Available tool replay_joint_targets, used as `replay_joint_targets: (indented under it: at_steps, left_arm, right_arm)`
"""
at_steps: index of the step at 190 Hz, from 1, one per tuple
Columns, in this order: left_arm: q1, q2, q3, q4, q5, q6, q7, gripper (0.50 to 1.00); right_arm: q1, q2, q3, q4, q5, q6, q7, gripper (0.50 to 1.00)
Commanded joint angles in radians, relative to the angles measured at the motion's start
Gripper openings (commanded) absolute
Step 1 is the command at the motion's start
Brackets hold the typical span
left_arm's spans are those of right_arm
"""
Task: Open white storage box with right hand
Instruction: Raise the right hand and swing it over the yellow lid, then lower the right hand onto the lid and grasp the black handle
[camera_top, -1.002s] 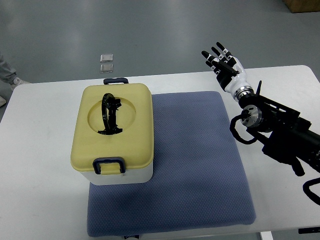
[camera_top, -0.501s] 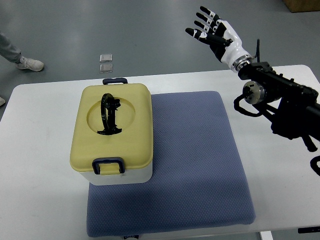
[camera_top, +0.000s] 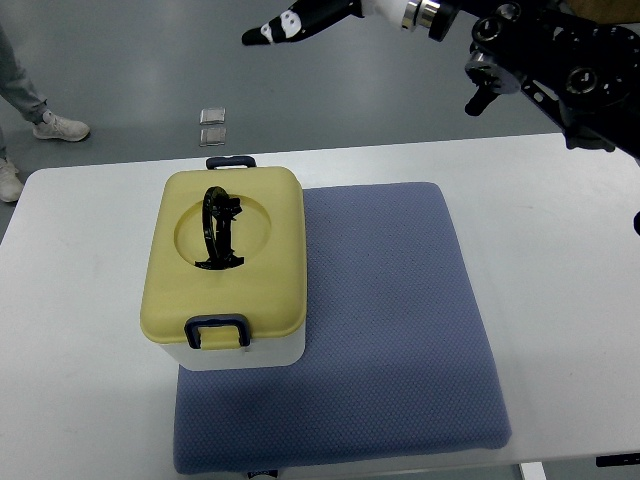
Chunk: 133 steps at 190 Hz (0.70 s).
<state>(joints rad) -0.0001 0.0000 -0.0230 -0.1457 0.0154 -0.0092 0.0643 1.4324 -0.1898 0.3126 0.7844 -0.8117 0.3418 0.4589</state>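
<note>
One white plastic storage box (camera_top: 245, 352) with a pale yellow lid (camera_top: 225, 255) sits shut on the white desk (camera_top: 80, 330), its base resting on the far-left part of a blue-grey quilted fabric mat (camera_top: 390, 330). A black folding carry handle (camera_top: 220, 228) lies in the round recess on top of the lid, and dark blue latches show at the box's 6 o'clock (camera_top: 217, 331) and 12 o'clock (camera_top: 231, 161) edges.

High at the 1 o'clock side of the box, well apart from it, the black-and-white right robot hand (camera_top: 300, 20) reaches across the top of the frame, its black arm (camera_top: 560, 60) entering from the right. Much of the robot hand is cut off by the frame edge, so whether its fingers are wide or curled cannot be told; it holds nothing visible.

Two small clear square packets (camera_top: 213, 124) lie on the grey floor (camera_top: 120, 60) beyond the desk, at the box's 12 o'clock. A person's legs and white shoes (camera_top: 50, 125) stand at the far left, around 10 o'clock.
</note>
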Motion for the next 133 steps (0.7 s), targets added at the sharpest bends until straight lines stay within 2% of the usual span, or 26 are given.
replay_joint_targets:
  at_steps: [1, 30, 45, 65, 105, 133]
  left_arm:
    - [0.0, 0.0, 0.0, 0.0, 0.0, 0.0, 0.0, 1.0]
    - [0.0, 0.0, 0.0, 0.0, 0.0, 0.0, 0.0, 1.0]
    - [0.0, 0.0, 0.0, 0.0, 0.0, 0.0, 0.0, 1.0]
    - [0.0, 0.0, -0.002, 0.0, 0.0, 0.0, 0.0, 1.0]
    - [0.0, 0.0, 0.0, 0.0, 0.0, 0.0, 0.0, 1.0]
    - [0.0, 0.0, 0.0, 0.0, 0.0, 0.0, 0.0, 1.0]
  right_arm:
    - [0.051, 0.061, -0.017, 0.003, -0.171, 0.072, 0.012, 0.928]
    - [0.097, 0.107, -0.03, 0.003, -0.417, 0.123, 0.018, 0.928]
    - [0.129, 0.128, -0.032, 0.003, -0.521, 0.134, 0.058, 0.924]
    - [0.157, 0.161, -0.041, 0.004, -0.584, 0.161, 0.078, 0.921]
    - [0.18, 0.164, -0.141, 0.088, -0.708, 0.152, 0.11, 0.917]
    - [0.178, 0.164, -0.155, 0.099, -0.753, 0.141, 0.112, 0.901]
